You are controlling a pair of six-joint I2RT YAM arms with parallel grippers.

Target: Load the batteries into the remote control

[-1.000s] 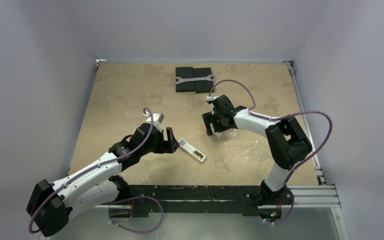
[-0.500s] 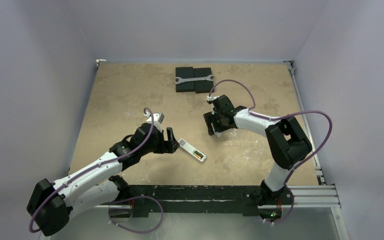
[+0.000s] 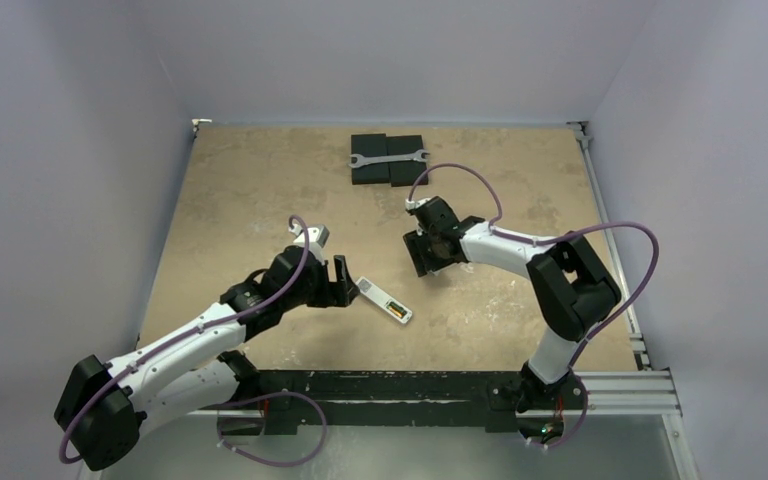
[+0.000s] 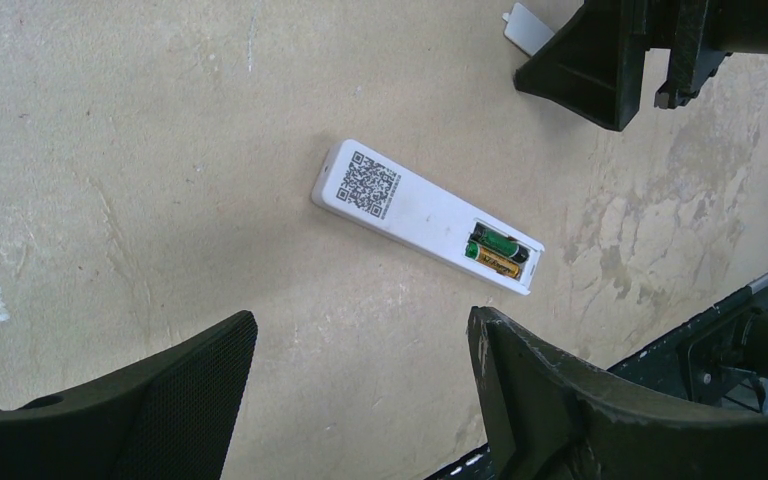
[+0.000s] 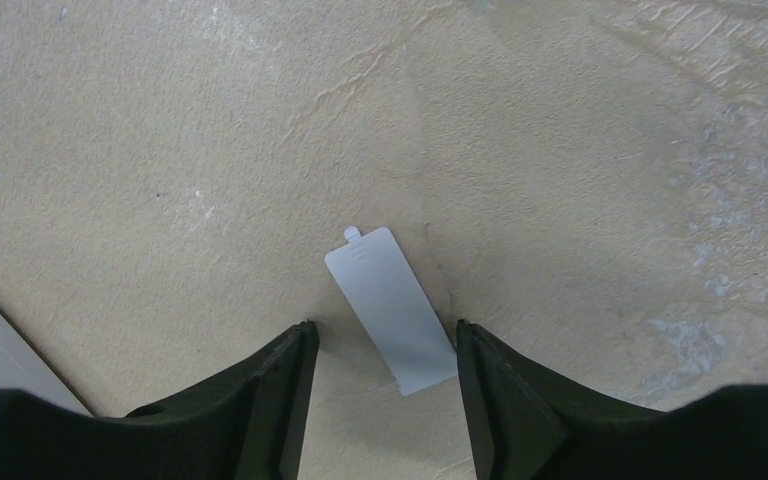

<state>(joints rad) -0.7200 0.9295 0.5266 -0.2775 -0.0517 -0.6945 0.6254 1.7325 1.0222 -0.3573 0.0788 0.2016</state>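
Table [image 3: 260,200]: black blocks [image 3: 372,172] at far edge, wrench [image 3: 388,158] lying across them. Left pincer [image 4: 360,340] jaws wide apart, empty, low over the table just beside the remote control [image 4: 410,210]. Right pincer [image 5: 385,335] jaws apart, straddling the white cover [image 5: 390,305], which lies flat, not clamped. Remote is face down mid-table between the arms, QR label up, compartment uncovered. Batteries [image 4: 495,252], one green and one gold, seated side by side in it.
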